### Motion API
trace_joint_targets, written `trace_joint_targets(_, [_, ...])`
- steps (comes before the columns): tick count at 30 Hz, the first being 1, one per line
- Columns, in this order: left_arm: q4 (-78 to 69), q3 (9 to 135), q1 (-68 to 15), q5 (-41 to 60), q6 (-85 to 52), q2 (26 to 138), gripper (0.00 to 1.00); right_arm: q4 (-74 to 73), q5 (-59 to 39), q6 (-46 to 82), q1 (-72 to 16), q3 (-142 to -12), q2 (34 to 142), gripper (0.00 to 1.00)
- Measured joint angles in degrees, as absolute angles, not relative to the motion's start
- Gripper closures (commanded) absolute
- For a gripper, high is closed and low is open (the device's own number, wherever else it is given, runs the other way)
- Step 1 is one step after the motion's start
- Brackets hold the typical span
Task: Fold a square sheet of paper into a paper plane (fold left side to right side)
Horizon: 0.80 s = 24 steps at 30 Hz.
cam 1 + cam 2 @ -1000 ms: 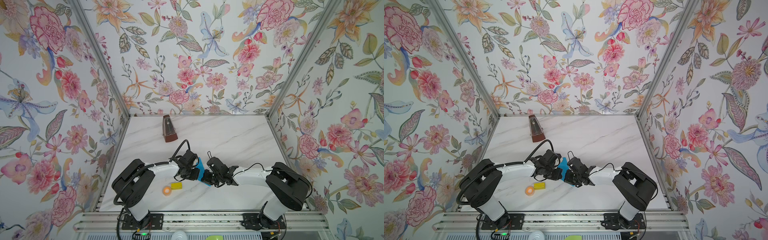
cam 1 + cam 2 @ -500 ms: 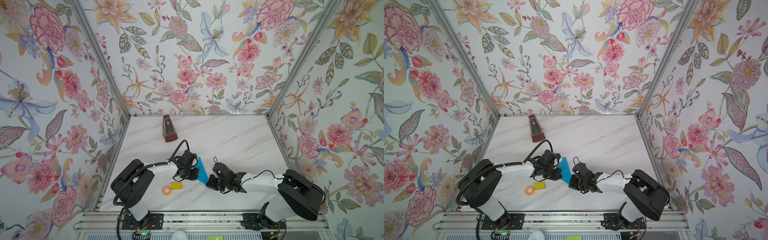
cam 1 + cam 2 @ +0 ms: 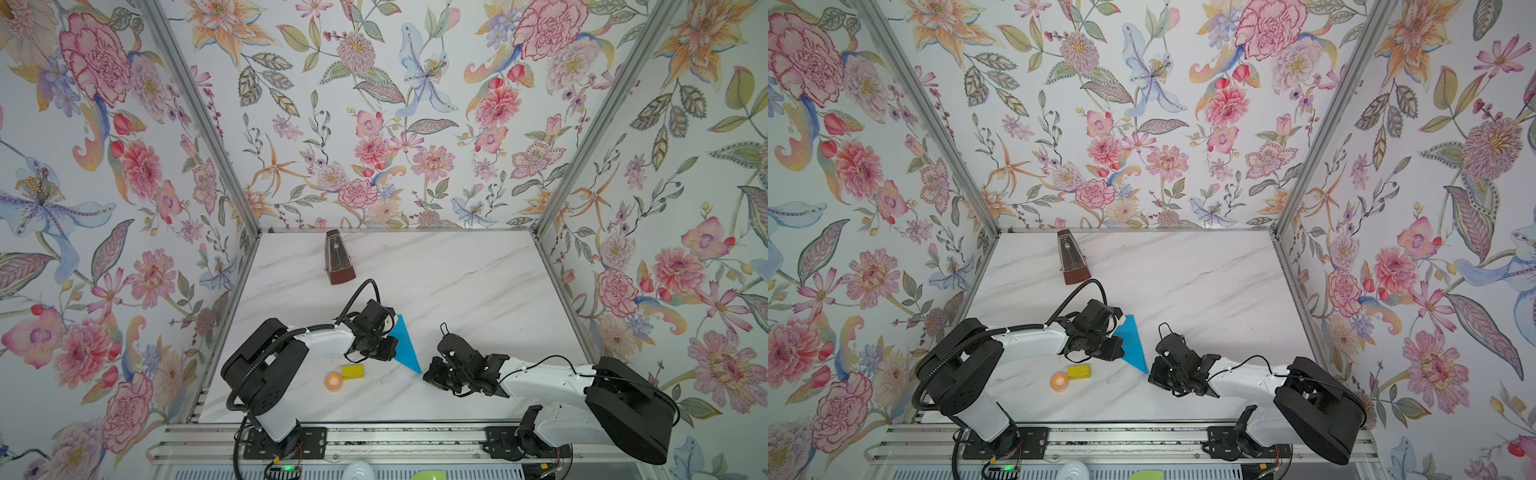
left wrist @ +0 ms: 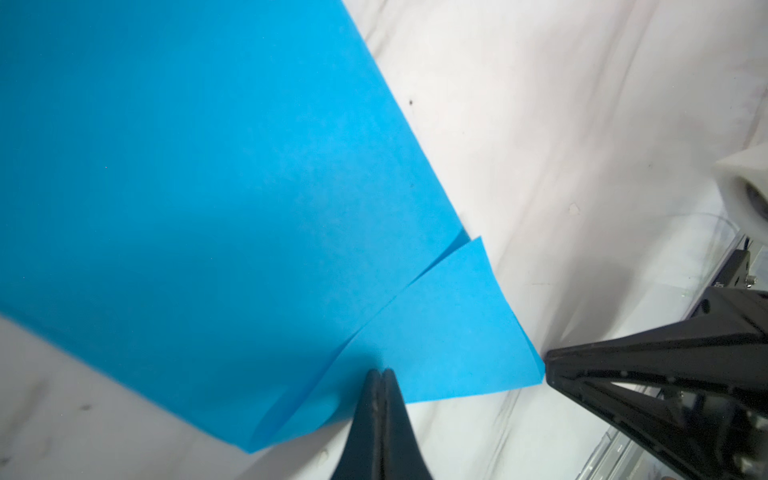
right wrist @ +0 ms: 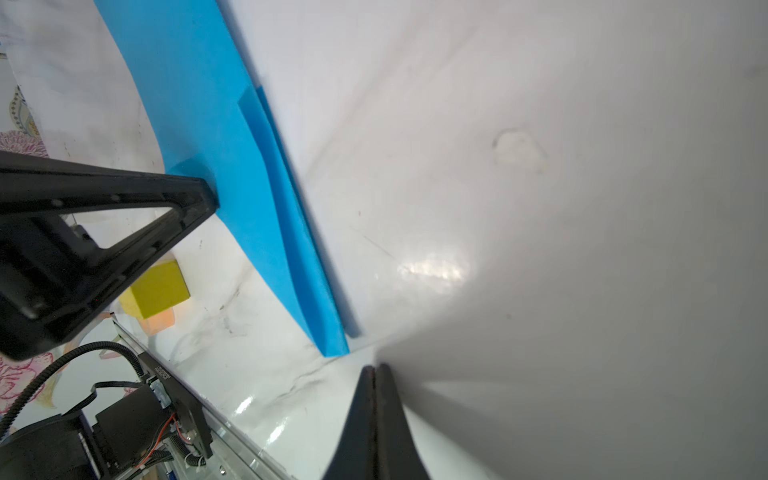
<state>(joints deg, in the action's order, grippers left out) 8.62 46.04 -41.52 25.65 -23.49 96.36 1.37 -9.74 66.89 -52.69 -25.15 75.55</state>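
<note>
Both top views: your paper plane (image 3: 406, 349) (image 3: 1134, 343) lies flat on the tabletop (image 3: 465, 286), a narrow blue triangle with its point toward the front rail. The left gripper (image 3: 393, 343) is at its left edge and the right gripper (image 3: 428, 373) is just beside its point. A yellow block (image 3: 353, 371) and an orange tape roll (image 3: 333, 379) sit near, clear of the paper. A metronome (image 3: 338, 259) stands at the back.

Left wrist: your left gripper (image 4: 380, 374) is fully closed, tips down on a layered flap of the paper plane (image 4: 208, 208), nothing pinched.

Right wrist: your right gripper (image 5: 376, 370) is fully closed and empty, on bare tabletop just beside the paper's point.
</note>
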Motion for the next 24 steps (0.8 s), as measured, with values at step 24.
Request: trace_joint_targets(24, [13.5, 50.6, -45.4, 22.5, -6.3, 97.0, 0.84, 4.6, -24.8, 52.8, -37.8, -30.4, 75.2, 0.71])
